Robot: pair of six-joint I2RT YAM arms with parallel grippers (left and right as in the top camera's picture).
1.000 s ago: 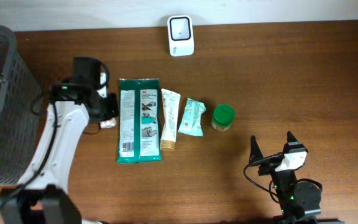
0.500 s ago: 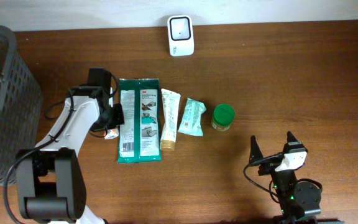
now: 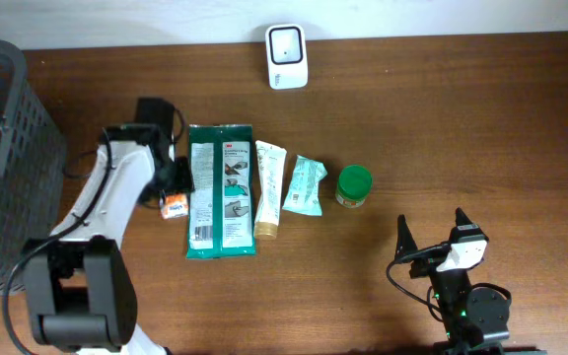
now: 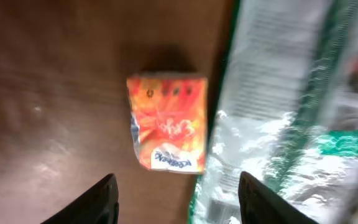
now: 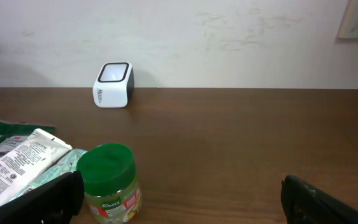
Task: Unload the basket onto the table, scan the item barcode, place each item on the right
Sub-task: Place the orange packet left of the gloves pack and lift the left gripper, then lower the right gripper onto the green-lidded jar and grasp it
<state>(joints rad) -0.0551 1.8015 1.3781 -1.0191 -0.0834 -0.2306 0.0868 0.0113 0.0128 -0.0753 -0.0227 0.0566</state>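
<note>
A small orange packet (image 3: 175,205) (image 4: 166,124) is falling just above the table by the left edge of a green 3M pack (image 3: 221,192) (image 4: 291,112). My left gripper (image 3: 171,183) (image 4: 178,205) hovers just above and behind the packet, open, with nothing between its fingers. The white scanner (image 3: 287,56) (image 5: 112,84) stands at the table's back edge. Near the front right edge, my right gripper (image 3: 432,229) (image 5: 182,202) rests wide open and empty, facing the scanner.
A white tube (image 3: 268,187), a teal sachet (image 3: 305,185) and a green-lidded Knorr jar (image 3: 354,185) (image 5: 107,183) lie in a row right of the green pack. A dark mesh basket (image 3: 3,168) stands at the left edge.
My left gripper has opened and let go of the orange packet, which is now dropping to the table beside the green pack. The right arm has not moved.
</note>
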